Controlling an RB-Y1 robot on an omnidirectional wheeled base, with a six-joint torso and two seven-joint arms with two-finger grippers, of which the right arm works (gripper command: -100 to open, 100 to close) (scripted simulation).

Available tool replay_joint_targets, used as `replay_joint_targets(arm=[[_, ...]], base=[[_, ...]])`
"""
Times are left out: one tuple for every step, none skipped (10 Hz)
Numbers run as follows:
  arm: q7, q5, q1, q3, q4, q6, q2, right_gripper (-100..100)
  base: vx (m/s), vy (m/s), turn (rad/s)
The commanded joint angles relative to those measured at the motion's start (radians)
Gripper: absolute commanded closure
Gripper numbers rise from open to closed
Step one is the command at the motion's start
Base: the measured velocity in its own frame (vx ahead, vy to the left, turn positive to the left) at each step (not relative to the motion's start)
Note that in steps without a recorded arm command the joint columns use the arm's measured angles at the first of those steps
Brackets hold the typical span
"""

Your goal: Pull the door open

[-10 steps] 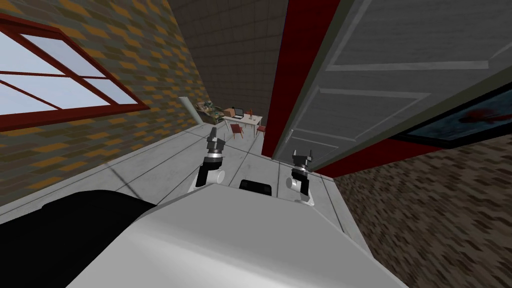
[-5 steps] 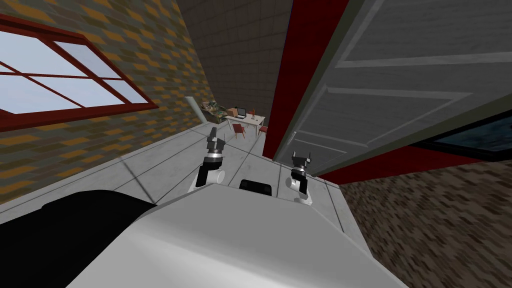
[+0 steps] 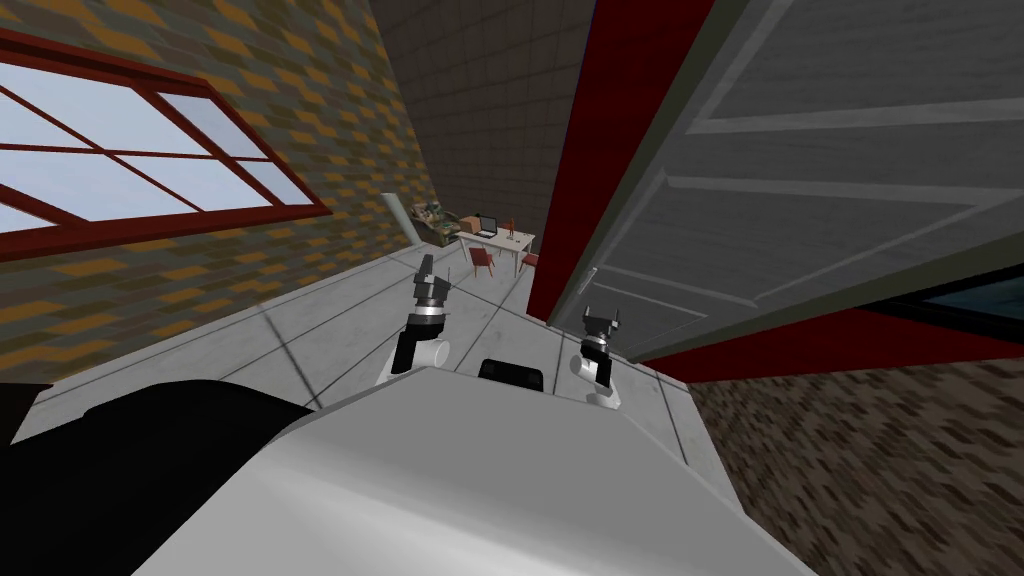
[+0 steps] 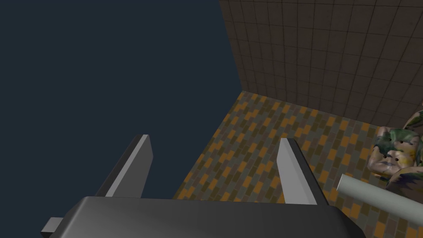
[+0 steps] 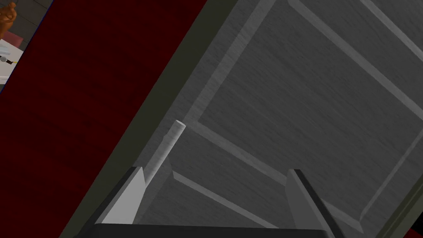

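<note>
Well to the left of the door (image 3: 800,150), the left gripper (image 3: 428,283) is held up with its fingers spread wide and nothing between them. The right gripper (image 5: 215,170) faces the grey panelled door from close by, equally wide and empty. The door's light grey bar handle (image 5: 167,144) stands near its edge, just off one fingertip rather than between the two. I judge this the approach step: the hand needs to shift sideways until the bar sits between the fingers, then close before any pull.

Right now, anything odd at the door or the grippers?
Nothing damaged or askew. The door looks intact; its slant is the camera's. Only note: the handle lines up with one finger of the open right gripper, not the gap between them. Left gripper is open, holding nothing.
</note>
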Motion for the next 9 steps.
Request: replay_joint_targets(arm=[[-0.029,-0.013,-0.014,-0.005,0.041,-0.012,-0.001,-100],[-0.053,-0.025,-0.026,-0.009,0.07,-0.022,-0.002,-100],[-0.077,-0.036,-0.038,-0.014,0.101,-0.032,-0.003,-100],[-0.077,-0.036,-0.038,-0.014,0.109,-0.032,-0.003,-100],[-0.101,-0.047,-0.05,-0.018,0.141,-0.042,-0.003,-100],[-0.125,-0.058,-0.062,-0.022,0.17,-0.052,-0.004,-100],[-0.125,-0.058,-0.062,-0.022,0.177,-0.052,-0.004,-100],[-0.148,-0.069,-0.074,-0.026,0.21,-0.062,-0.004,-100],[-0.171,-0.08,-0.086,-0.03,0.241,-0.071,-0.004,-100]], base=[[0.044,-0.048,0.086],[0.066,-0.062,0.139],[0.082,-0.076,0.141],[0.054,-0.053,0.059],[0.041,-0.044,0.077],[0.047,-0.058,0.149],[0.04,-0.047,0.053],[0.041,-0.045,0.091],[0.052,-0.069,0.115]])
